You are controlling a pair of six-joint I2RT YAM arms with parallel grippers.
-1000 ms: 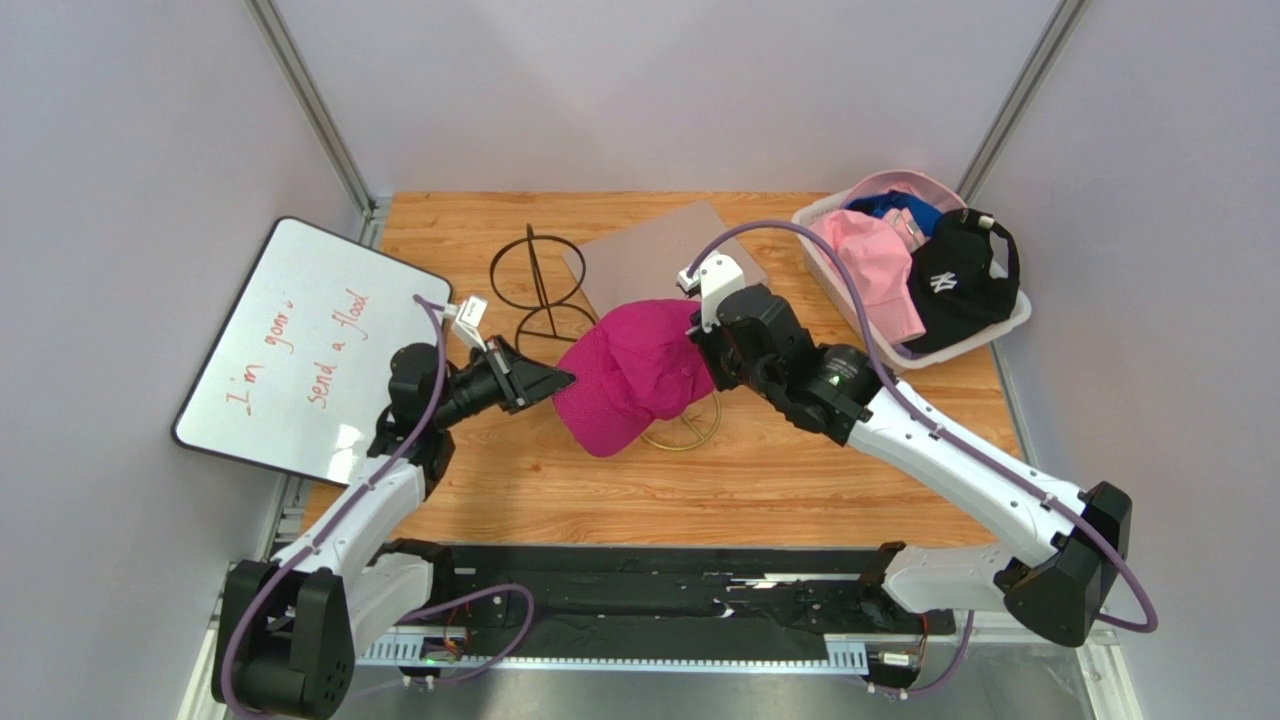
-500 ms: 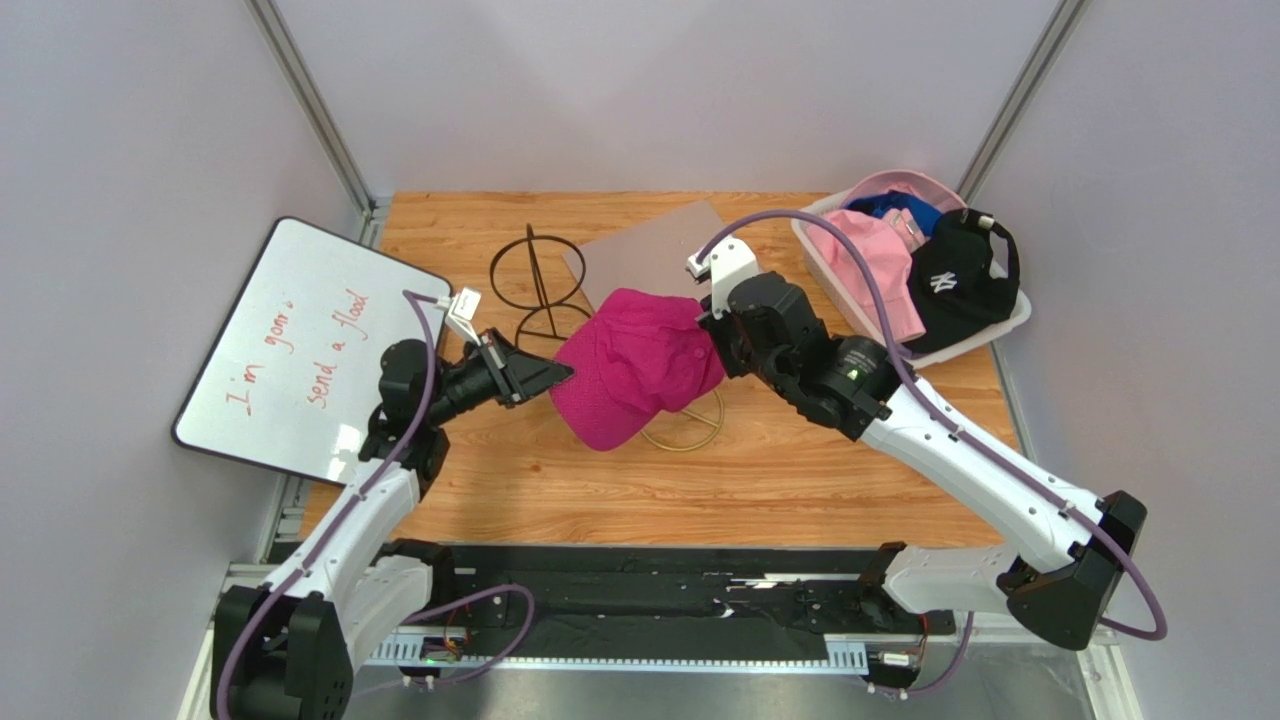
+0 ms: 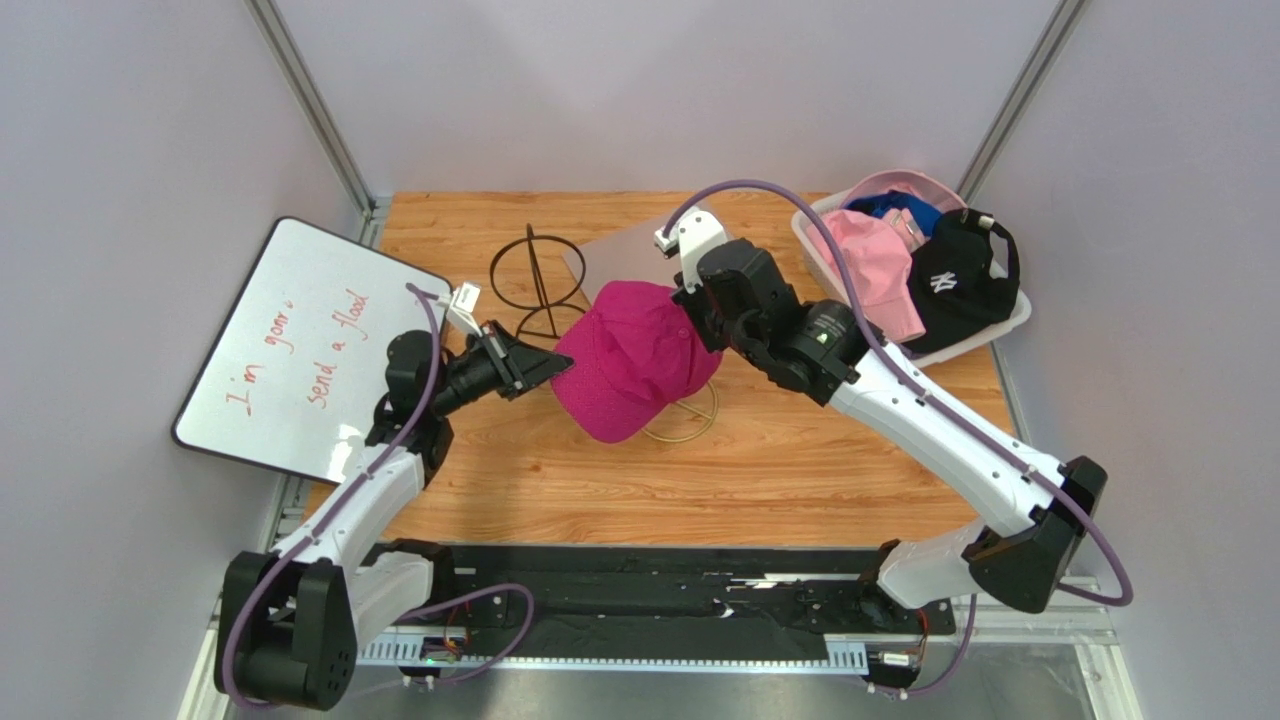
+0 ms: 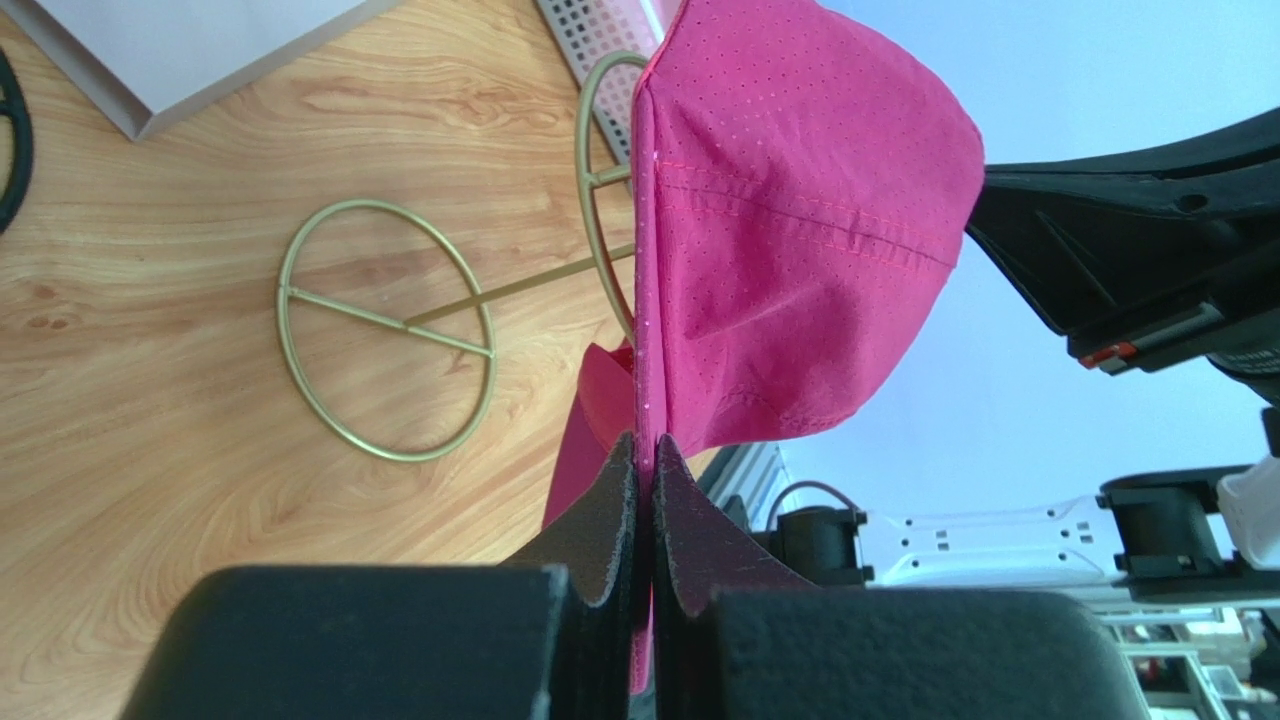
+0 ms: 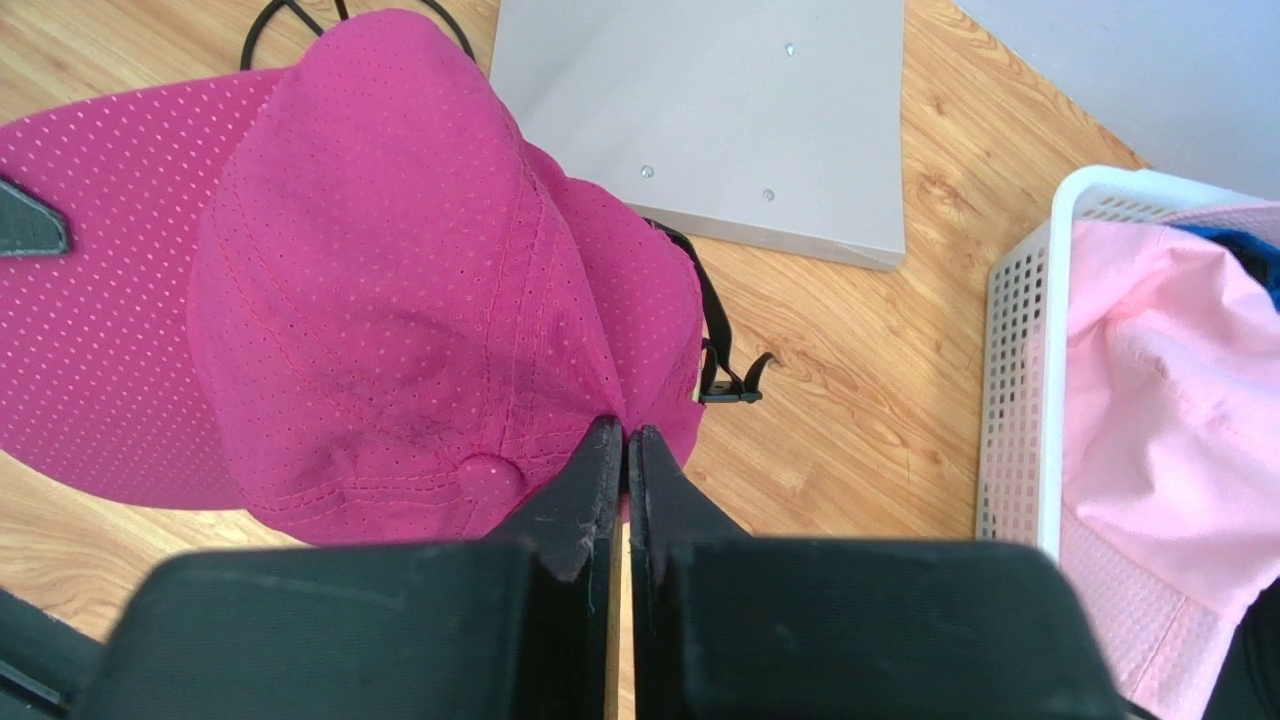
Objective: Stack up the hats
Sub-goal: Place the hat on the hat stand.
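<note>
Magenta baseball cap (image 3: pixel 631 360) gripped at brim by left claw (image 4: pixel 643 450), at crown by right claw (image 5: pixel 624 435), near gold wire frame (image 4: pixel 391 345).

— Where does the top view sit?
— High above the magenta perforated fabric baseball cap (image 3: pixel 631 360), on its near side, facing down, far off.
— And the wrist views?
— Both close: left at its brim edge, right above its crown. All three share it.
</note>
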